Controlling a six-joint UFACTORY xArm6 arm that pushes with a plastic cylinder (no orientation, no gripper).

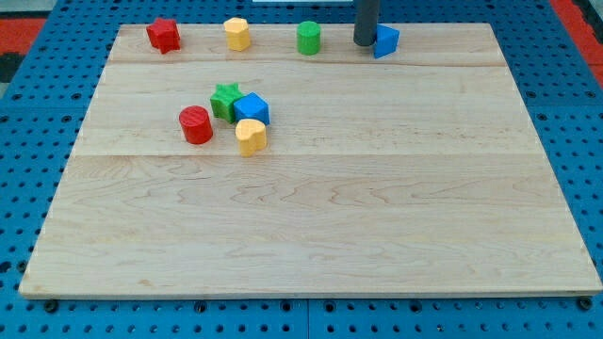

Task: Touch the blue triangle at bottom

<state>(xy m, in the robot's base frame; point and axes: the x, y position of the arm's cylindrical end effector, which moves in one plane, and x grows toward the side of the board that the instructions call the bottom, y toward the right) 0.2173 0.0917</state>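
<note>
The blue triangle [386, 40] sits near the view's top edge of the wooden board [311, 207], right of centre. My tip [364, 42] is at the end of the dark rod coming down from the view's top. It stands right against the blue triangle's left side, seemingly touching it.
Along the view's top edge are a red block [164, 35], a yellow block [236, 33] and a green cylinder [308, 39]. A cluster at the left centre holds a red cylinder [196, 124], a green star [224, 100], a blue cube [252, 109] and a yellow block [251, 137].
</note>
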